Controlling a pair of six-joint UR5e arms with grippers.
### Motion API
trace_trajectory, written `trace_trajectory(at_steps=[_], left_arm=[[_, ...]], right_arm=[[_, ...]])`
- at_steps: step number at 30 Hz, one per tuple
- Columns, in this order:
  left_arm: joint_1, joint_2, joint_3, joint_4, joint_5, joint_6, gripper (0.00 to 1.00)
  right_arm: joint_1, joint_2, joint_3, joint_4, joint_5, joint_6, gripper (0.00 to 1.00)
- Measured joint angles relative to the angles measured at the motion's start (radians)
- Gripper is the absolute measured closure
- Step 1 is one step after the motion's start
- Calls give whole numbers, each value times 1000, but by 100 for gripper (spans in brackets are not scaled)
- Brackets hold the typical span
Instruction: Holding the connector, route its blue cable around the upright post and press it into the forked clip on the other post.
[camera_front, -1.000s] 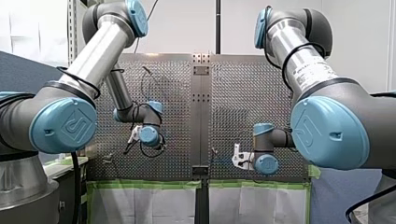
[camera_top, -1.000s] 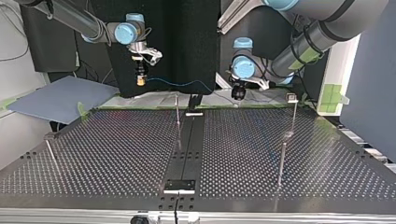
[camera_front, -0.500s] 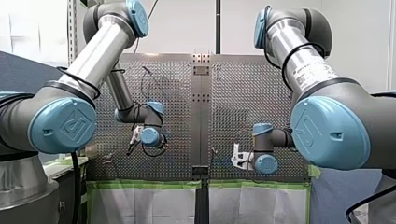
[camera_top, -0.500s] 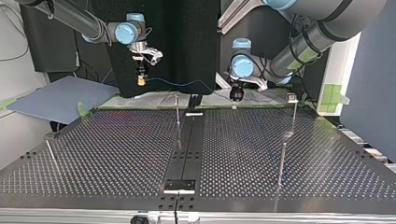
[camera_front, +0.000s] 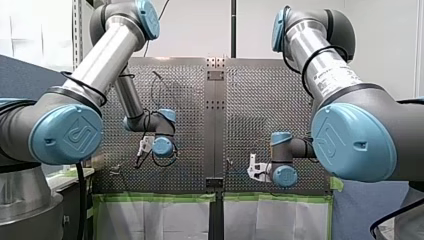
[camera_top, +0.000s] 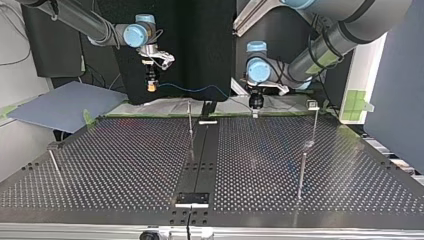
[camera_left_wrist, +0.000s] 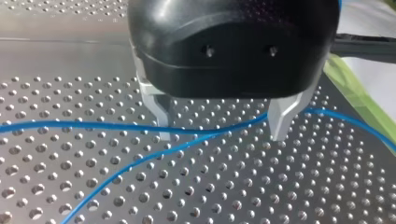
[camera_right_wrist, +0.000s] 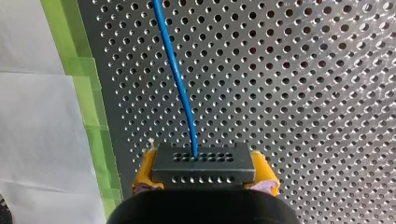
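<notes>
Firmly we clamp the connector (camera_right_wrist: 204, 161) in our right gripper (camera_right_wrist: 204, 175); left gripper (camera_left_wrist: 222, 127) gapes over the blue cable (camera_left_wrist: 93, 126) near the table (camera_left_wrist: 233, 191) edge.

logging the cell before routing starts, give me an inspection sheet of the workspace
surface: perforated table, dark strip down its middle
job's things: connector held in my right gripper; thin upright posts on the table, one with a small head, clip shape too small to tell
clutter: nothing seen
grippers: right gripper shut on the connector, yellow pads; left gripper open, metal fingers
cables: blue cable leaves the connector and crosses the gap between the left gripper's fingers, ungripped
surroundings: green tape on the table edge, grey-blue sheet beside the table
</notes>
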Motion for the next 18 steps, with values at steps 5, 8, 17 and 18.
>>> trace_trajectory(at_steps=[5, 8, 17, 18], left_arm=[[-9, 0, 2, -4, -2, -1, 1], [-13, 0, 4, -7, -2, -2, 1], [-26, -21, 22, -29, 17, -35, 1], [-29, -28, 28, -34, 15, -39, 1]], right_arm=[[3, 0, 0, 1, 0, 0, 100], [4, 0, 0, 3, 0, 0, 100], [11, 0, 0, 5, 0, 5, 100], [11, 0, 0, 5, 0, 6, 100]])
